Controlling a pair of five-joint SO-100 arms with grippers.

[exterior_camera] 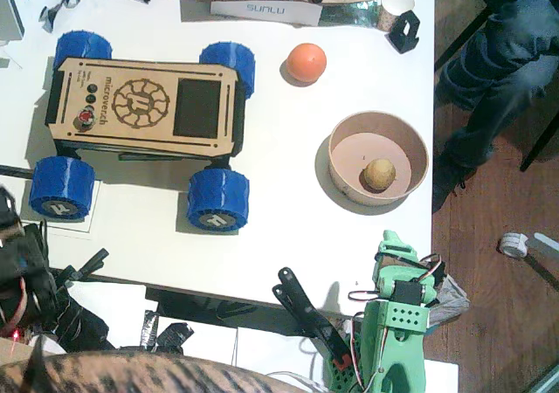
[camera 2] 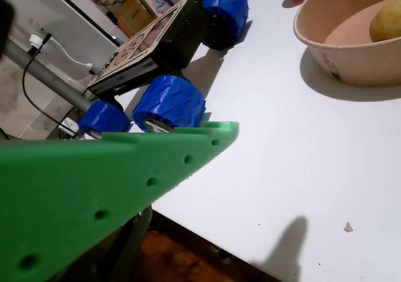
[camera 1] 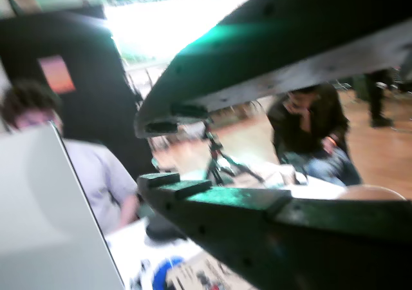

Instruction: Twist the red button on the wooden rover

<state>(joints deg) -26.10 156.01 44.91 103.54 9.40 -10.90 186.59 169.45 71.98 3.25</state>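
Red button (exterior_camera: 86, 117), small and round, sits on flat plywood rover (exterior_camera: 144, 105); both grippers part-open, holding nothing.

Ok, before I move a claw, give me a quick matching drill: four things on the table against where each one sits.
Things:
1. red button
2. orange ball
3. potato
4. paper cup

Places:
A. inside the bowl
B. far edge of the table, right of the white box
C. left end of the wooden rover
D. on the bare table between rover and bowl

Pairs: 1-C, 2-D, 3-A, 4-B
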